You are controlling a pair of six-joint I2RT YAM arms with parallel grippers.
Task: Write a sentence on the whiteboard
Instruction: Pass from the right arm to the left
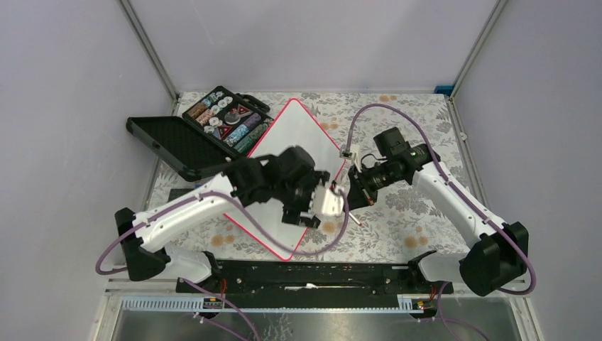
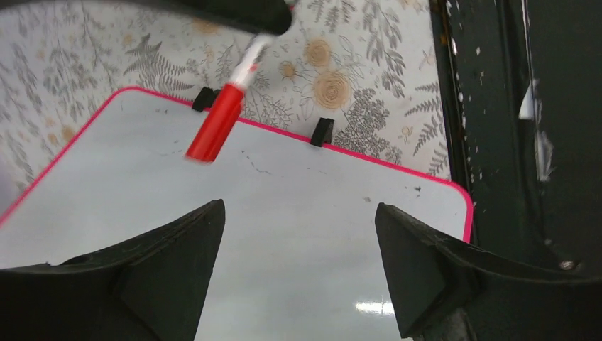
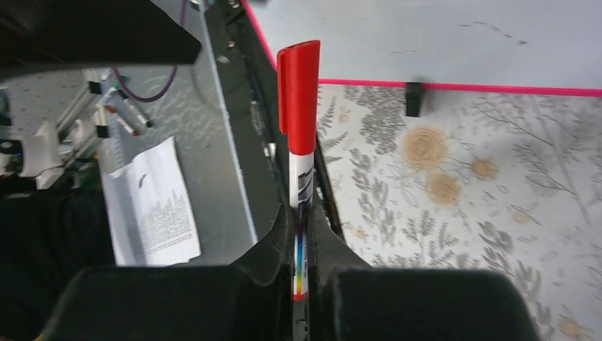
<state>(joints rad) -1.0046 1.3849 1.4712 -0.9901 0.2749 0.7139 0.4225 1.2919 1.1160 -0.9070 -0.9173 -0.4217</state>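
The whiteboard lies diagonally on the floral tablecloth, white with a pink-red rim and two black clips. The sentence is out of view; the board's visible face carries only tiny dark specks. My right gripper is shut on a white marker with its red cap on, off the board's right edge over the cloth. In the left wrist view the marker hangs cap-down above the board. My left gripper hovers high over the board, open, with nothing between its fingers. From above, both grippers meet at the board's right edge.
An open black case with colourful small items sits at the back left, touching the board's far corner. A black rail runs along the near edge. Printed paper lies below the table edge. Purple cables loop beside both arms.
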